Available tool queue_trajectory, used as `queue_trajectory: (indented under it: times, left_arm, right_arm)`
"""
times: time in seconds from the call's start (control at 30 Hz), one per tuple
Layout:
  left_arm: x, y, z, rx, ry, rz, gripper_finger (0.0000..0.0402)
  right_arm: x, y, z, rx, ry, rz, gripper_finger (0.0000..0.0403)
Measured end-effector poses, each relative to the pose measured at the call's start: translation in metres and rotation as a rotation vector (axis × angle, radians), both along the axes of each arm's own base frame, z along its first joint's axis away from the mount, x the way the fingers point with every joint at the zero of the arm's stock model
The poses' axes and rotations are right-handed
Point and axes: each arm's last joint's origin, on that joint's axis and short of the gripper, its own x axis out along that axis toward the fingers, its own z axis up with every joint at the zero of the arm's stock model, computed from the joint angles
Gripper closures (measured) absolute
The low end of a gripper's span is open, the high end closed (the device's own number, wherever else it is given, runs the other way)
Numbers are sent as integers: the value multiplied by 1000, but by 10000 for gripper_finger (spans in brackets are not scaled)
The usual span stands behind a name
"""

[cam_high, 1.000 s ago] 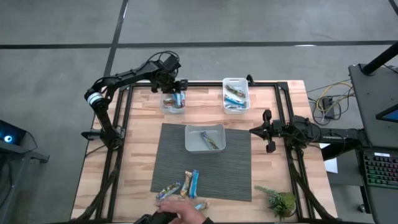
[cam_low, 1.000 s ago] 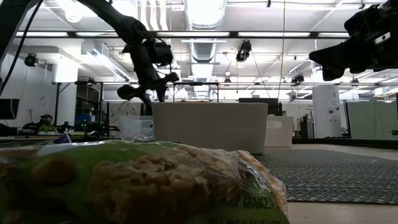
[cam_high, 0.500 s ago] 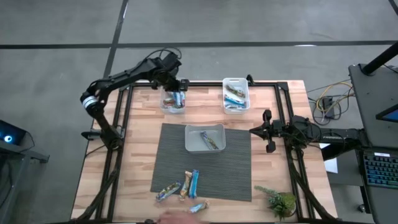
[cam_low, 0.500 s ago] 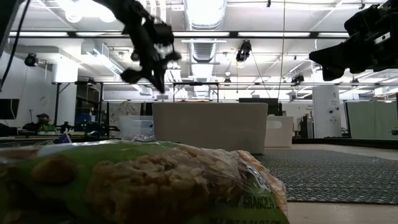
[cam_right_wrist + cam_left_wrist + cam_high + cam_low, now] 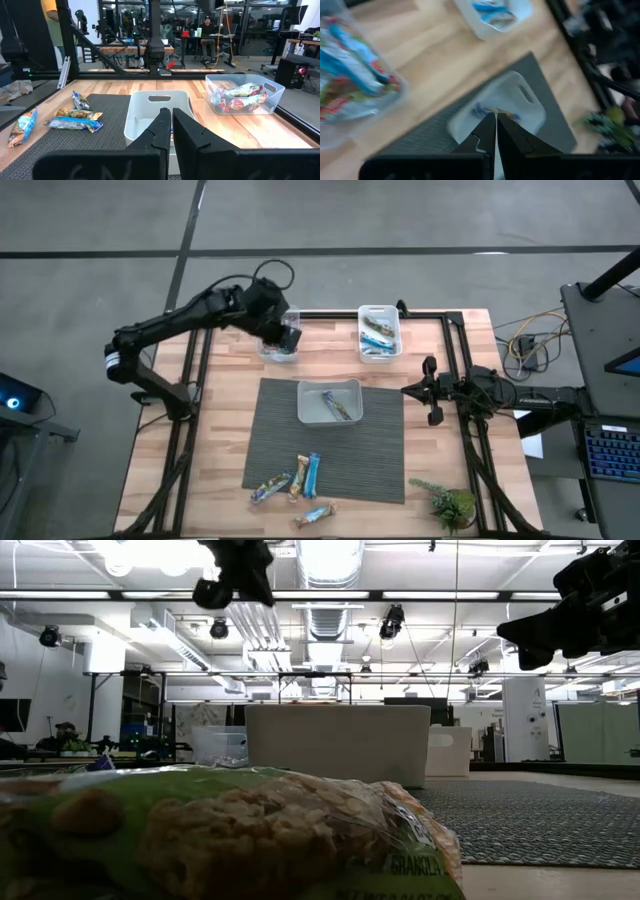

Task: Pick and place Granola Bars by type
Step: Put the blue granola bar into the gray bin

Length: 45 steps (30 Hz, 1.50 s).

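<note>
Several granola bars (image 5: 297, 478) lie loose on the dark mat's near part, and one (image 5: 318, 515) lies at the mat's near edge. A clear tub (image 5: 278, 345) at the far left holds multicoloured bars (image 5: 350, 75). A second tub (image 5: 380, 332) at the far middle holds blue ones. A white tub (image 5: 329, 401) on the mat holds one bar. My left gripper (image 5: 290, 335) hangs shut, high above the far-left tub, with nothing between its fingers (image 5: 496, 122). My right gripper (image 5: 430, 390) waits shut at the mat's right side, above the table.
The dark mat (image 5: 380, 470) covers the table's middle. A small green plant (image 5: 450, 505) stands at the near right corner. One wrapped bar (image 5: 230, 840) lies right in front of the low camera. People sit in the room beyond the table (image 5: 205, 22).
My left gripper has shut on nothing and risen well above the far-left tub, its arm swinging slightly toward the table's near edge. A person's hand at the near edge has withdrawn out of view, and a bar lies where it was.
</note>
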Motion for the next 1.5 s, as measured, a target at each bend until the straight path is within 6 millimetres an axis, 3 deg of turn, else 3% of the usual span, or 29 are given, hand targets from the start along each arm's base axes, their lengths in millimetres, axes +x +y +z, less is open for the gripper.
queue_trajectory:
  times: [0.2,0.43,0.67,1.03,1.2,1.5]
  left_arm:
    - [3,-47,12,2,-52,-152,401]
    - [8,-108,13,-40,-58,-335,401]
    - [1,-166,13,-97,-46,-449,401]
    - [-20,-228,11,-168,-13,-551,401]
    - [-19,-254,-5,-216,58,-541,401]
    - [7,-285,-45,-260,182,-488,401]
  right_arm:
    - [0,0,0,0,0,0,394]
    - [0,0,0,0,0,0,394]
    - [0,0,0,0,0,0,394]
    - [0,0,0,0,0,0,394]
    - [0,0,0,0,-1,0,394]
    - [0,0,0,0,-1,0,394]
